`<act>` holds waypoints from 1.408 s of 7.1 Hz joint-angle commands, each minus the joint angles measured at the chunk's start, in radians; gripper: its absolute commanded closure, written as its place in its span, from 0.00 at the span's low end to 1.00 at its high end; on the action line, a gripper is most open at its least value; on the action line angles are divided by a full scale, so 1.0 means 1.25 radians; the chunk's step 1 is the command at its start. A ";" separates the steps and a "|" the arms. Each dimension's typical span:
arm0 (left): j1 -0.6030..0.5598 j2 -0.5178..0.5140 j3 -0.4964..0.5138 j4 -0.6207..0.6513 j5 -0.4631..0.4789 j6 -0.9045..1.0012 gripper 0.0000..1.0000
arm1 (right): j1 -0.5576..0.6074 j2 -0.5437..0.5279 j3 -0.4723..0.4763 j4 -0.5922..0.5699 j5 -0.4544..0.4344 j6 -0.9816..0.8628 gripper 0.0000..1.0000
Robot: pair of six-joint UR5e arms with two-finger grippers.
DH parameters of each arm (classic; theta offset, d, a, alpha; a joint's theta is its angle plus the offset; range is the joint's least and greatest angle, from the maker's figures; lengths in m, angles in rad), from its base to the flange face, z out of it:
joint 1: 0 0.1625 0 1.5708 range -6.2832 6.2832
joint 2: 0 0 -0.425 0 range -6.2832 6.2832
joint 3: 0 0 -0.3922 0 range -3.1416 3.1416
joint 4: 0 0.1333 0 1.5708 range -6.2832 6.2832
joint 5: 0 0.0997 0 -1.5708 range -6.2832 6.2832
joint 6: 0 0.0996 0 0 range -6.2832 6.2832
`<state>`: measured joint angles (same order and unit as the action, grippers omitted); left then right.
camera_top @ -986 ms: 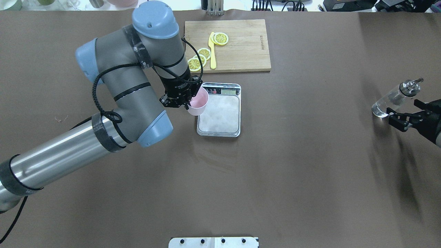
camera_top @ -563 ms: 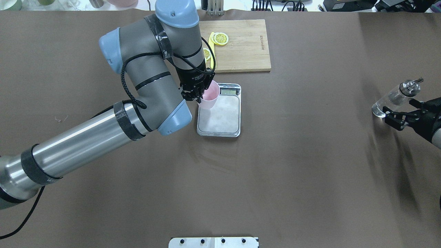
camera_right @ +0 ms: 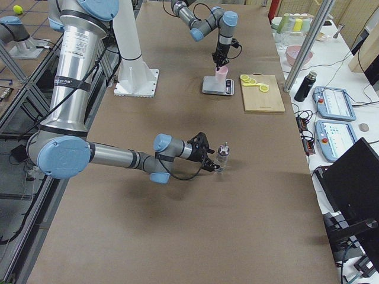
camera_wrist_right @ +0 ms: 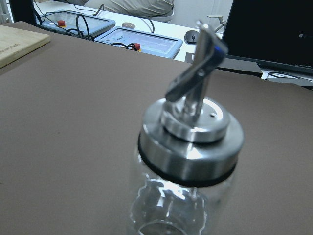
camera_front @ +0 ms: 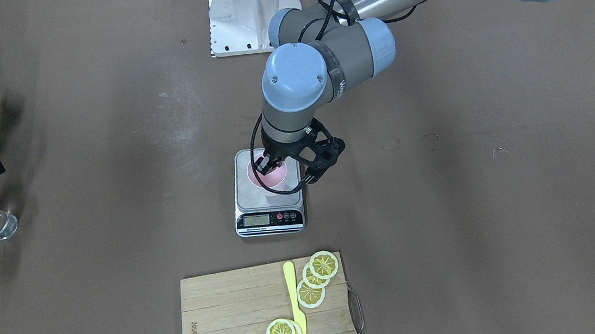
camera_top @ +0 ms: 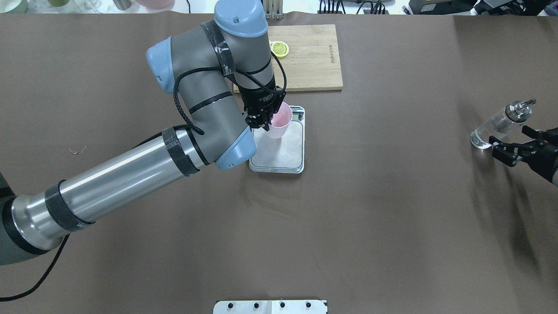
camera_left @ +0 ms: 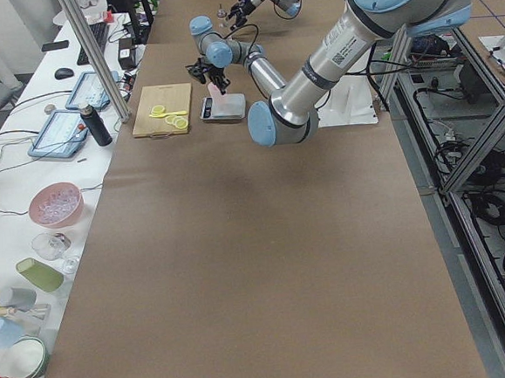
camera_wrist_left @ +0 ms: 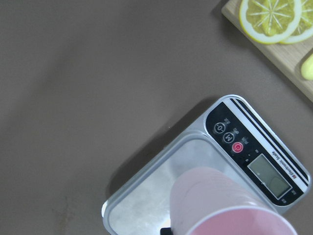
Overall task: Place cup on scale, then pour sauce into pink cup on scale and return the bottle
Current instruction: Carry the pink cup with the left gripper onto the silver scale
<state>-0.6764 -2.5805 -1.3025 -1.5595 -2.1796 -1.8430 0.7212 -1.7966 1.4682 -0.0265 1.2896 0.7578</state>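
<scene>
Our left gripper (camera_top: pixel 262 120), jaws clamped on the rim, holds the cup (camera_top: pixel 279 125) upright over the scale (camera_top: pixel 282 153), platform straight below, while our right gripper (camera_top: pixel 507 145) stands jaws apart beside the bottle (camera_top: pixel 496 127), well off right.

The scale (camera_wrist_left: pixel 146 196) has an M button (camera_wrist_left: pixel 228 137) on its black strip, between a zero-sign button (camera_wrist_left: pixel 219 128) and a red power button (camera_wrist_left: pixel 238 147). Its display (camera_wrist_left: pixel 267 175) and the fine print (camera_wrist_left: pixel 282 164) beside it cannot be read. The cutting board (camera_top: pixel 311 69) bears a burned-in brand mark (camera_top: pixel 330 54), too small to read.
</scene>
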 commanded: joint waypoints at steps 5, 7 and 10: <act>0.036 0.000 -0.005 -0.018 0.005 0.007 1.00 | 0.040 0.051 -0.029 0.003 0.018 -0.002 0.00; 0.036 0.006 -0.008 -0.019 0.005 0.007 0.88 | 0.048 0.088 -0.068 0.006 0.019 -0.001 0.00; 0.033 0.019 -0.038 -0.025 0.001 0.008 0.03 | 0.050 0.095 -0.068 0.005 0.019 -0.001 0.00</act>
<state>-0.6335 -2.5676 -1.3258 -1.5918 -2.1754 -1.8333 0.7831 -1.6821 1.3846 -0.0188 1.3130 0.7562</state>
